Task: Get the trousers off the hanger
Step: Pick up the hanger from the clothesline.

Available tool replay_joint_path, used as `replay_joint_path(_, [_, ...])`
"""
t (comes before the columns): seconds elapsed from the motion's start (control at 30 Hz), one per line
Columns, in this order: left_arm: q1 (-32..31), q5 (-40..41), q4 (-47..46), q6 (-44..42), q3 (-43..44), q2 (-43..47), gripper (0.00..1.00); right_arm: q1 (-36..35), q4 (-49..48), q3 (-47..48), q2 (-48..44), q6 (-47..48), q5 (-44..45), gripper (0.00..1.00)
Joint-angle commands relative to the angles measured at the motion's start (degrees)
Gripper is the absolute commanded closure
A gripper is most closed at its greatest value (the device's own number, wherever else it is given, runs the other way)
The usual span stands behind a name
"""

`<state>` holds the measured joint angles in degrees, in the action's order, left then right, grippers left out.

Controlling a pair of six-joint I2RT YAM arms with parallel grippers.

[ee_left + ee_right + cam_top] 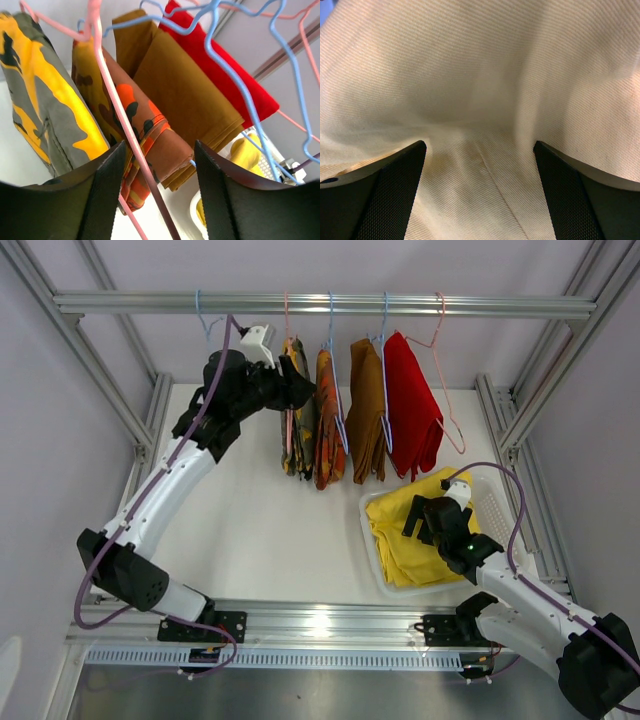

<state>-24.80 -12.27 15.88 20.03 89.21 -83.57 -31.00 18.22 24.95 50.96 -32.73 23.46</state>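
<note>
Trousers are shown hung along the rail (330, 304): the camouflage pair (300, 430), orange-red patterned pair (328, 425), brown pair (365, 410) and red pair (410, 400). The yellow pair (415, 545) is laid in the white mesh basket (369, 530). The left gripper (160, 150) is held with jaws parted around a pink hanger (107, 80); the right gripper (480, 145) is spread wide over yellow cloth.

White basket (492, 508) rests on table (270, 530); metal rail (150, 303) overhead.

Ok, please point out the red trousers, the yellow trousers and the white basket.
red trousers (410, 405): top external view, middle of the hanging cloth
yellow trousers (400, 540): top external view, left folded part
white basket (492, 508): top external view, right mesh wall
</note>
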Motion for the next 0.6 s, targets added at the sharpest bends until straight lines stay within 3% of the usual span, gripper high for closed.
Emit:
replay_joint_path(0.0, [-0.4,-2.3,-0.3,1.2,2.8,-1.0,0.40,-0.3,-0.5,1.0,0.4,0.1,1.0,0.06])
replay_joint_path(0.27, [-0.4,-7.4,-3.0,3.8,2.2,-1.9,0.66,-0.4,-0.5,1.2,1.0,0.0,1.1,0.05])
replay_joint_path(0.43, [-0.3,-10.0,-4.9,5.4,0.8,-2.0,0.74,-0.5,-0.5,1.2,1.2,0.0,1.1,0.05])
replay_joint_path(0.57, [0.5,-12.8,-8.8,9.0,-1.9,-1.2,0.87,-0.5,-0.5,1.3,1.2,0.0,1.2,0.05])
